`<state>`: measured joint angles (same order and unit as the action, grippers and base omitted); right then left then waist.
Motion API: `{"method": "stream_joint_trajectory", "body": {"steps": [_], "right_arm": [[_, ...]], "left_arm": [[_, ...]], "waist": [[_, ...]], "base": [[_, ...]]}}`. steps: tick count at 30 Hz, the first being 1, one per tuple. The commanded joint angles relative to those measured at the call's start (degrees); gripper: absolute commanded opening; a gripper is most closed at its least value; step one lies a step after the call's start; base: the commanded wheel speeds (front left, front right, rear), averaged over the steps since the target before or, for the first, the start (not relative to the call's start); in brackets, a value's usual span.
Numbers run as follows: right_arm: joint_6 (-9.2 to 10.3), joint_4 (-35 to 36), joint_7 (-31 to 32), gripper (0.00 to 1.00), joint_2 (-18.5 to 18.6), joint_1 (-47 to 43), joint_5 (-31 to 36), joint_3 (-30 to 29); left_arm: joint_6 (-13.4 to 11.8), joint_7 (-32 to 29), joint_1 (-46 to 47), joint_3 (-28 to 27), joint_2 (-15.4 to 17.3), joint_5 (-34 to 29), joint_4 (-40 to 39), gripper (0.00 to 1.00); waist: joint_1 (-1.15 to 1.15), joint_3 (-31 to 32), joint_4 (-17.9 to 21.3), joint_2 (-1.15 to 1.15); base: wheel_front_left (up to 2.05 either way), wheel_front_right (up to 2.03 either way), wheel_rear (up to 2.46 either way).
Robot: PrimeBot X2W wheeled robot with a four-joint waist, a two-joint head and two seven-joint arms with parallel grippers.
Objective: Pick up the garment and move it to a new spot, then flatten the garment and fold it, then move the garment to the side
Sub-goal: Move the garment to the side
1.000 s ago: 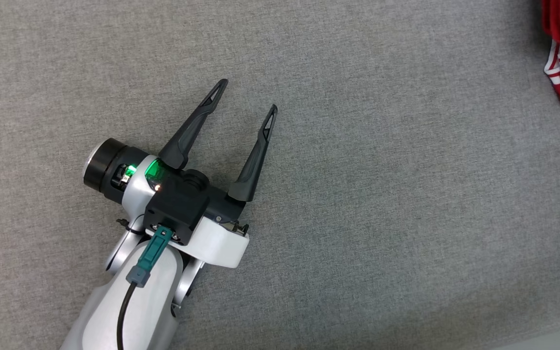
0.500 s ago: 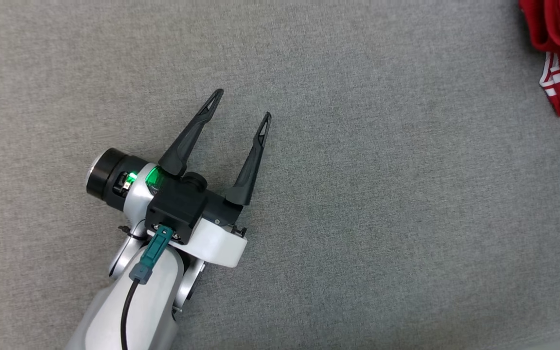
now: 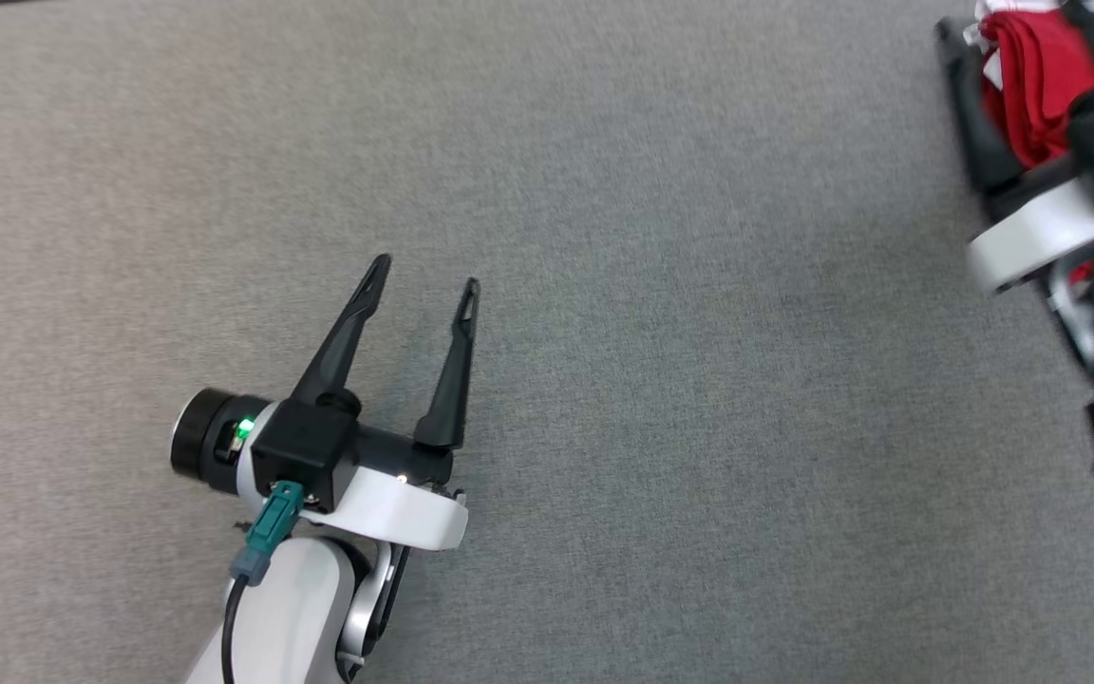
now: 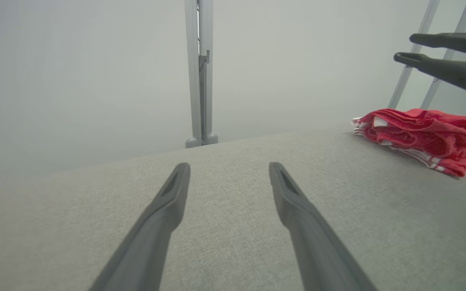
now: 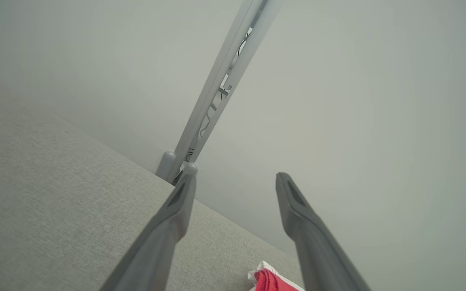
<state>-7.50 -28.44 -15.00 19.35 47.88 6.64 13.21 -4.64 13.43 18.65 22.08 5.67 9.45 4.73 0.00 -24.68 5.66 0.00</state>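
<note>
Left claw [image 3: 427,271] sits low over the grey fabric-covered desk [image 3: 699,332], its two dark fingers spread wide with nothing between them. Further out, at the desk's right side, the red garment with white-striped trim [image 4: 423,133] lies folded in a layered stack. Right claw [image 4: 405,47] hovers above it, fingers apart, clear of the cloth. Beyond the desk edge stands a grey metal post [image 4: 200,72].

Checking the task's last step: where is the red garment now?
The red garment lies at the far right of the grey surface in the head view, beneath the open right gripper and well away from the left gripper.
</note>
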Motion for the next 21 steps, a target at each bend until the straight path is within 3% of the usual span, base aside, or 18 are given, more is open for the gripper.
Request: {"method": "stream_joint_trajectory", "body": {"steps": [1, 8, 13, 21], "right_arm": [[0.02, 0.7, -0.3, 1.00, -0.8, -1.8, -1.6, 0.4], [0.02, 7.1, -0.3, 1.00, -7.6, -13.7, -7.5, 0.8], [0.02, 10.8, -0.3, 1.00, -11.8, -22.5, -9.1, -1.3], [0.02, 18.3, -0.3, 1.00, -14.5, -35.5, -10.6, -7.5]], "left_arm": [[-0.6, 0.3, -0.8, -0.6, 0.0, 0.7, 0.3, 1.00], [-3.0, 1.2, -6.0, -3.3, -0.7, 4.4, 2.6, 1.00], [-3.4, 1.7, -9.1, -4.7, -0.7, 5.2, 3.1, 1.00], [-3.8, 1.8, -14.9, -8.6, -0.8, 2.7, 0.6, 1.00]], "waist": [[0.00, 3.0, -1.8, 0.00], [0.00, 10.2, -4.4, 0.00], [0.00, 14.2, -5.2, 0.00], [0.00, 19.2, -6.3, 0.00]], "base": [[0.00, 0.00, 0.00], [0.00, 0.00, 0.00], [0.00, 0.00, 0.00], [0.00, 0.00, 0.00]]}}
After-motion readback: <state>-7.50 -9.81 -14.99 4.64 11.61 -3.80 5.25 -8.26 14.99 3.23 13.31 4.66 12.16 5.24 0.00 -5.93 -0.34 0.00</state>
